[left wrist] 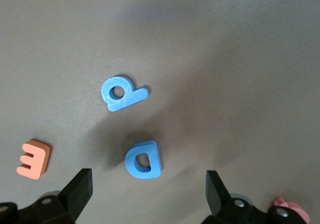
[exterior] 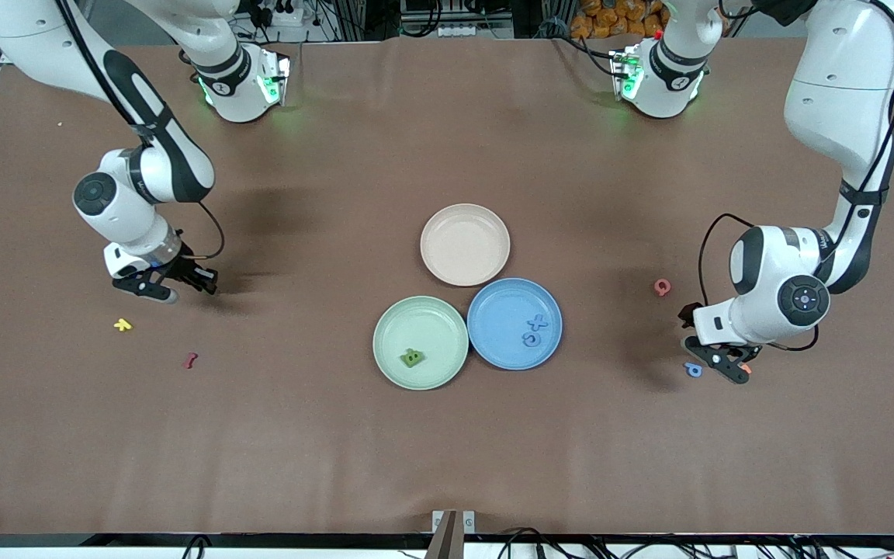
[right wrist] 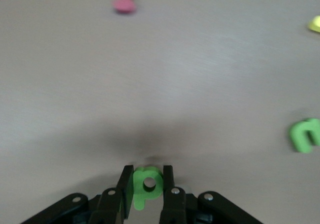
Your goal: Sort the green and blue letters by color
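Green P between right gripper's closed fingers (half hidden); left gripper wide, empty.

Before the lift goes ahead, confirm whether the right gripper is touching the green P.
Touching. The right wrist view shows the right gripper shut on the green P, a finger pressed against each side.

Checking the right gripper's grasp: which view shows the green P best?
The right wrist view: the green P sits clamped in the right gripper. The front view hides it; the left wrist view misses it.
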Robot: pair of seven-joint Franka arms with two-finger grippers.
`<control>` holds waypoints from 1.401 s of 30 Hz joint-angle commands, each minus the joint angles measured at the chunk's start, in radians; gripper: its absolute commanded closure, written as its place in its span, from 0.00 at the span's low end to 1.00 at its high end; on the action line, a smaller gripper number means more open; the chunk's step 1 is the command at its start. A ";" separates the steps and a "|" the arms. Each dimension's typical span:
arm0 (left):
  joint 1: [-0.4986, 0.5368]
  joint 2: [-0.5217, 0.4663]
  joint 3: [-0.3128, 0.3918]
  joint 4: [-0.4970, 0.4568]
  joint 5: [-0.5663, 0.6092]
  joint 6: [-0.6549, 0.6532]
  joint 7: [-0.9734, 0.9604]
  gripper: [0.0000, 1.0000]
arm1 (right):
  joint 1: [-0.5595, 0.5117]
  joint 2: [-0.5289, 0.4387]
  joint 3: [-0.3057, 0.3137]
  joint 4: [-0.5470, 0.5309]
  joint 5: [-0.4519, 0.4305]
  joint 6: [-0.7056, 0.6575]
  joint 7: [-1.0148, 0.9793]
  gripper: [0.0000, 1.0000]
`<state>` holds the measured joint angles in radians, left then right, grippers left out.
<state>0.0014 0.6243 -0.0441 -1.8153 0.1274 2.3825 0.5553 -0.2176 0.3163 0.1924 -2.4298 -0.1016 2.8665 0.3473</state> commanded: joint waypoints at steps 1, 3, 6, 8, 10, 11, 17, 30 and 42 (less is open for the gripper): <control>0.015 0.012 -0.011 -0.002 -0.028 0.026 0.029 0.00 | 0.032 -0.005 0.038 0.080 -0.001 -0.093 0.125 1.00; 0.014 0.012 -0.011 -0.004 -0.028 0.033 0.029 0.00 | 0.040 -0.003 0.053 0.121 -0.001 -0.145 0.163 1.00; 0.014 0.017 -0.011 -0.004 -0.028 0.040 0.029 0.00 | 0.058 0.000 0.068 0.181 -0.001 -0.214 0.220 1.00; 0.016 0.022 -0.011 -0.004 -0.028 0.043 0.029 0.00 | 0.066 0.003 0.081 0.218 -0.001 -0.252 0.255 1.00; 0.016 0.023 -0.011 -0.004 -0.028 0.047 0.029 0.00 | 0.079 0.010 0.091 0.251 -0.001 -0.283 0.289 1.00; 0.016 0.023 -0.011 -0.004 -0.029 0.049 0.029 0.00 | 0.087 0.012 0.093 0.264 0.000 -0.294 0.304 1.00; 0.016 0.023 -0.011 -0.012 -0.031 0.056 0.029 0.00 | 0.118 0.029 0.120 0.325 0.000 -0.328 0.398 1.00; 0.026 0.031 -0.011 -0.036 -0.045 0.107 0.029 0.09 | 0.248 0.125 0.124 0.524 0.000 -0.411 0.630 1.00; 0.029 0.031 -0.011 -0.041 -0.046 0.113 0.029 0.26 | 0.342 0.204 0.124 0.656 -0.003 -0.424 0.771 1.00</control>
<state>0.0175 0.6539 -0.0460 -1.8360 0.1088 2.4712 0.5553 0.0884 0.4680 0.3153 -1.8623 -0.1008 2.4744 1.0518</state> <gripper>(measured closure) 0.220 0.727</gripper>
